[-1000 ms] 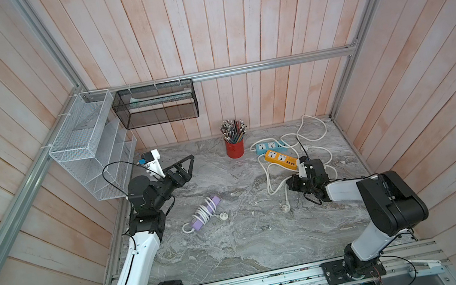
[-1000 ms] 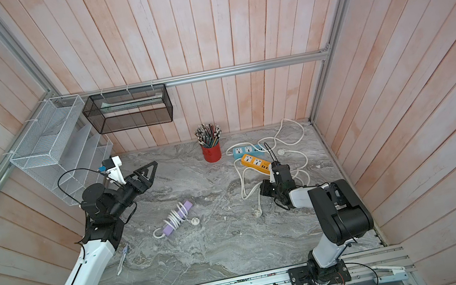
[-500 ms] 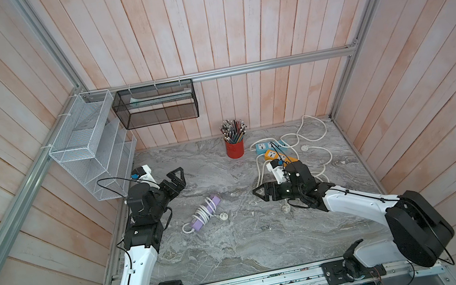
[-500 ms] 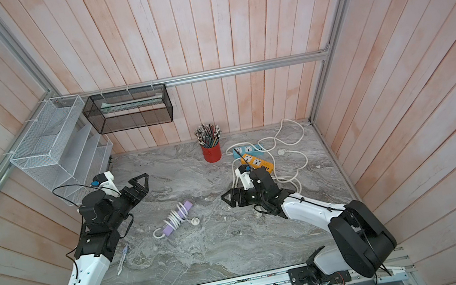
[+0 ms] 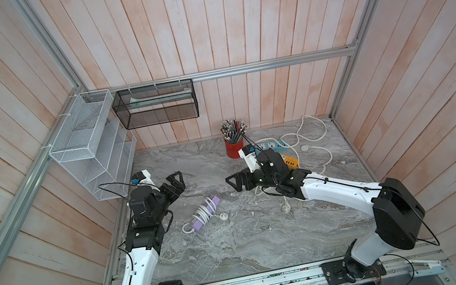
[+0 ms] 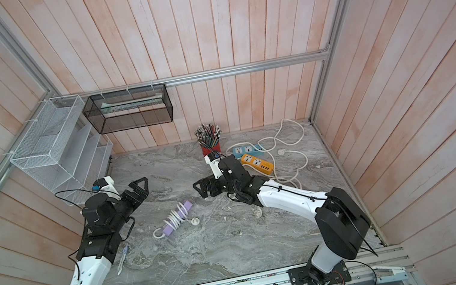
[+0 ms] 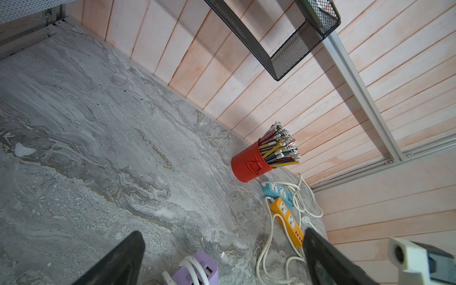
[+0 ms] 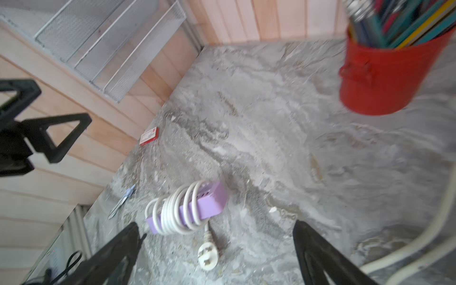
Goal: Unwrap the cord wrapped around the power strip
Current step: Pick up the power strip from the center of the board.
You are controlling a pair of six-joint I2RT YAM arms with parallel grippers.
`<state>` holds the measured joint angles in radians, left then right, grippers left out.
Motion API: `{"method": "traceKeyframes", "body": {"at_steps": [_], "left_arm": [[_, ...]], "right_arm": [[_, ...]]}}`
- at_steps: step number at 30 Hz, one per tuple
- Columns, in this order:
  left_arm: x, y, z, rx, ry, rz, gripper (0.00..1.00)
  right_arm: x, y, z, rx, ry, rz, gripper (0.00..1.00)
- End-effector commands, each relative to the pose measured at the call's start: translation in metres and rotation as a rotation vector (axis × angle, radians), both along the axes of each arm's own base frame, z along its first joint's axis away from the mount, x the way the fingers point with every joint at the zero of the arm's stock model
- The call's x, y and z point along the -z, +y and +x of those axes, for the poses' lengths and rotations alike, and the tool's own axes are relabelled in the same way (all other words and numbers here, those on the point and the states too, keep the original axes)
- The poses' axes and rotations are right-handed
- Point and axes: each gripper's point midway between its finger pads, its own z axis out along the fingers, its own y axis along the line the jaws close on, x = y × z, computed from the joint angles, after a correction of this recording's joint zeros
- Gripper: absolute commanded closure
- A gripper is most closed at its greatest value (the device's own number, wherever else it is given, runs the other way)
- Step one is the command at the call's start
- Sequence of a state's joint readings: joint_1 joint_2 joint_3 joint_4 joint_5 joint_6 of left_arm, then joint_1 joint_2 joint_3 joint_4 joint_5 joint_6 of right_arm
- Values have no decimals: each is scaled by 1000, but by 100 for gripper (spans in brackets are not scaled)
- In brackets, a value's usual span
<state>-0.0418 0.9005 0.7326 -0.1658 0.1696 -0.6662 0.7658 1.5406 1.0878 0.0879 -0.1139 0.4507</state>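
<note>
— Lying mid-bench [image 5: 238, 243], the purple power strip [image 5: 195, 225] sits where it was a second back: white cord [image 5: 206, 213] coiled round its middle, plug [image 5: 223, 216] loose on the marble just beside it.
— What moved?
— Right arm [image 5: 269, 170]. It was over by the orange strip [image 6: 257, 162], jaws nearly closed. It has swung to centre; the right jaws now stand fully apart, holding nothing, aimed at the purple strip from near by.
— Left?
— Left arm [image 5: 142, 202] on the strip's other side. Left jaws spread wide, empty, touching nothing.
— Meaning?
— My read: the orange strip's cord lies loose in front of it, so that one looks finished. Purple is next, with no turn off yet. Probably one side pins the body while the other takes the plug end.
</note>
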Motion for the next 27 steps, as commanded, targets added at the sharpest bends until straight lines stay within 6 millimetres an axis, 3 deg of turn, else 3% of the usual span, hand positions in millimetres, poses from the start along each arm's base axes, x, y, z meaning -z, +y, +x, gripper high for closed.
{"method": "traceKeyframes", "body": {"at_steps": [1, 5, 8, 11, 14, 19, 21, 27], "left_arm": [[2, 13, 1, -69, 33, 14, 0], [7, 16, 5, -101, 59, -6, 0], [20, 21, 2, -170, 121, -110, 0], [10, 15, -2, -137, 48, -157, 0], [-6, 24, -8, -171, 11, -111, 0], [-3, 41, -11, -228, 96, 49, 0], [0, 37, -14, -190, 95, 88, 0], [-20, 28, -31, -129, -72, 96, 0]], "right_arm": [[-20, -39, 24, 209, -106, -98, 1], [-31, -74, 36, 428, -147, -119, 1], [-37, -80, 32, 390, -166, -68, 2], [-44, -66, 15, 158, -157, 86, 2], [-39, -57, 17, 121, -134, 73, 2], [-10, -30, 29, 14, 40, 50, 1], [-1, -14, 25, -63, 122, 84, 1], [48, 25, 14, -188, 384, 99, 2]]}}
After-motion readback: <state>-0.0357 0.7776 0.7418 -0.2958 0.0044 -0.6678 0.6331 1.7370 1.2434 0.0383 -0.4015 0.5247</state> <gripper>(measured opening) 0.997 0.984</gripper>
